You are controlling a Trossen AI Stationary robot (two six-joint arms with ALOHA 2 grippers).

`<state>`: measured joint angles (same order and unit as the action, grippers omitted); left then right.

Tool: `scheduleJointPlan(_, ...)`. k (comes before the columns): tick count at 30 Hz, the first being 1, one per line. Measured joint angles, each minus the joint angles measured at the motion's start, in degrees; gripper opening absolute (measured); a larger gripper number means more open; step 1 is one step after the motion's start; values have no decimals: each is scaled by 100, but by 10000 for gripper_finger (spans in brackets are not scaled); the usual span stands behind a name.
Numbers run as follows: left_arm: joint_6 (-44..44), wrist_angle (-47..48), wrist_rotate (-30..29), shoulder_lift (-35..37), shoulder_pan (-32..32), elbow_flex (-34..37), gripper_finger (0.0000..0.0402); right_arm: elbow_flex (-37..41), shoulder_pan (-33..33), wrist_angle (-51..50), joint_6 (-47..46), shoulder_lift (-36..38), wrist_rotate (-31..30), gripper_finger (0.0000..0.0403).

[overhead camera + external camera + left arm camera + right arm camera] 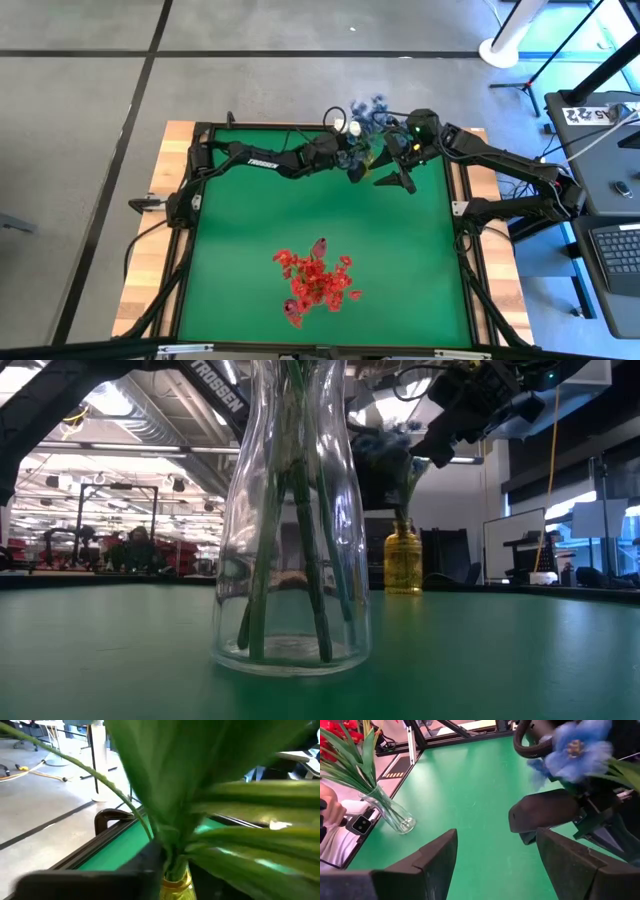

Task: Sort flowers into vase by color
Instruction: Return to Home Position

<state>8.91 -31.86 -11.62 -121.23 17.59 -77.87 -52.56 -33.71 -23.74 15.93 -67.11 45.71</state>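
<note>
Blue flowers with long green leaves stand with their stalks in a yellow vase at the table's far edge. My left gripper reaches there from the left and is shut on their stalks. Red flowers stand in a clear glass vase near the front middle. My right gripper hangs open above the green mat just right of the yellow vase, nothing between its fingers. My left gripper pinches the leafy stalks of the blue flowers between its two fingers, just above the yellow vase's neck. The fingers come in about level from the table's left and lie across the stalks. The stalks stand upright, their lower ends inside the vase.
A black frame rims the green mat. A person's hand shows at the table's near edge beside the clear vase. Open mat lies between the two vases.
</note>
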Motion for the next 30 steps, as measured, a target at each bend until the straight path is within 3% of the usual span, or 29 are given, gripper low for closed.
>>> scheduleJointPlan(4, 3, 33, -47, 0, -38, 0, 13, 0, 0, 13, -62, 0, 2, 271)
scheduleJointPlan(11, 2, 475, -213, 45, -42, -26, 6, 0, 0, 8, -285, 63, 0, 271)
scheduleJointPlan(20, -116, 913, -412, 58, -41, -33, 4, 0, -7, -140, -405, 651, -126, 271)
scheduleJointPlan(30, -197, 1089, -529, 57, -38, -28, 4, 4, -7, -707, -411, 1426, -766, 271)
